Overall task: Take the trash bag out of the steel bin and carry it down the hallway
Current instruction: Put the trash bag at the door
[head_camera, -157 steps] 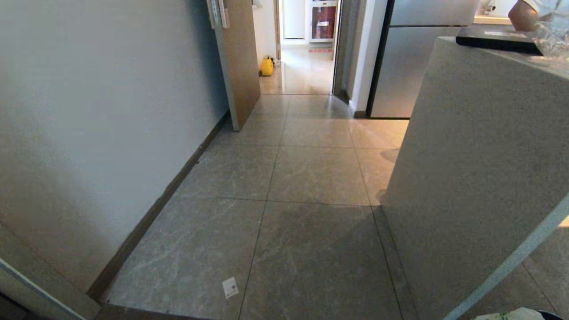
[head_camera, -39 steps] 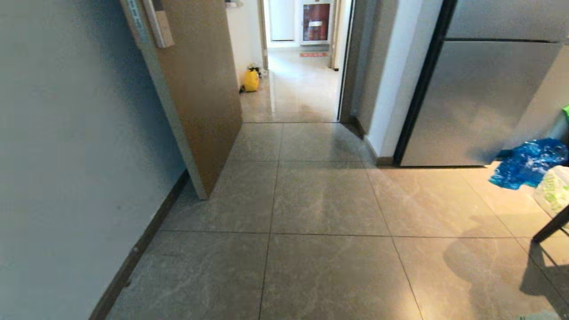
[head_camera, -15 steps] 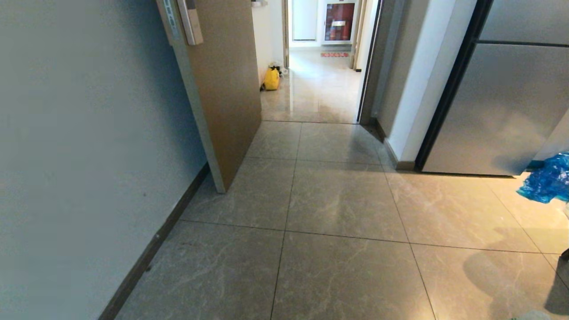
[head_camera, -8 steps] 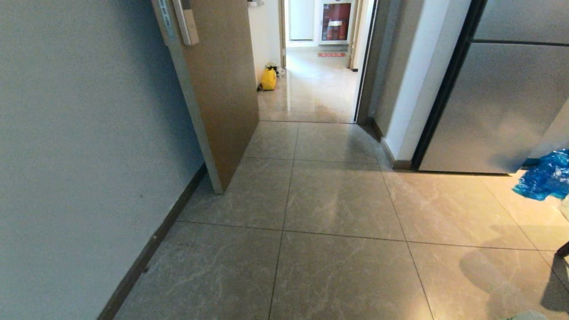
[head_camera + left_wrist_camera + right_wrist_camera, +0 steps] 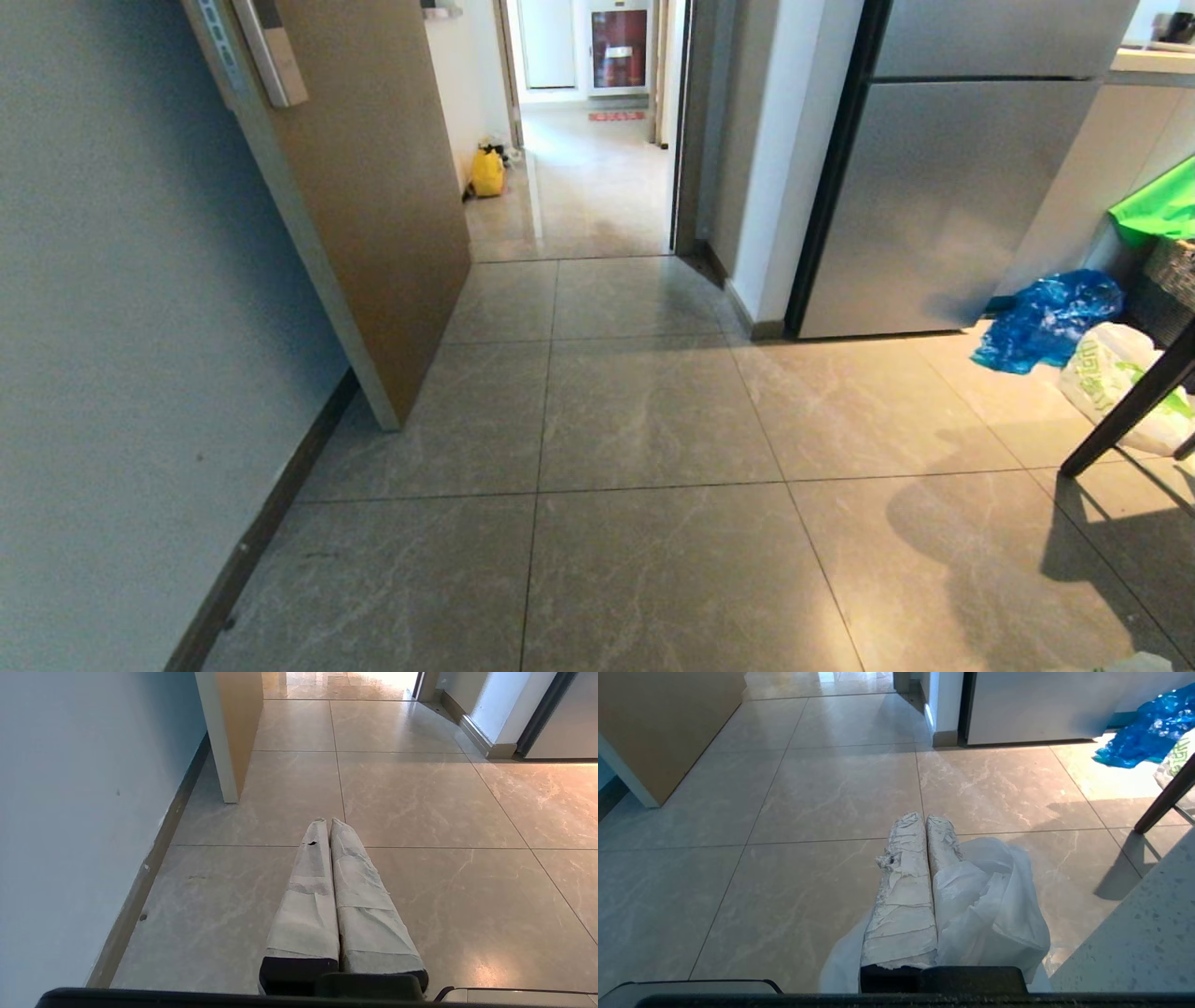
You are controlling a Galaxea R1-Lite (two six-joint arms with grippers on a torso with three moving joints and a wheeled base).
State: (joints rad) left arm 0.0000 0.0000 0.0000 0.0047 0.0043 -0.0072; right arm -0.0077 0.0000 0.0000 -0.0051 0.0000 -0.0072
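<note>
Carry step. Left gripper (image 5: 327, 821): fingers pressed together, holding nothing. Right gripper (image 5: 924, 817): clamped on the trash bag (image 5: 990, 914), which drapes beside its fingers. The hallway (image 5: 579, 187) lies beyond the open door (image 5: 373, 205); the next move likely calls for driving through, clear of it.

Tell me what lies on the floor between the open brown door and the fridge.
Only bare floor tiles lie between the brown door and the fridge, as the head view shows.

Trash bag (image 5: 990, 910) — thin white, crumpled, draped over right hand (image 5: 924, 821).
</note>
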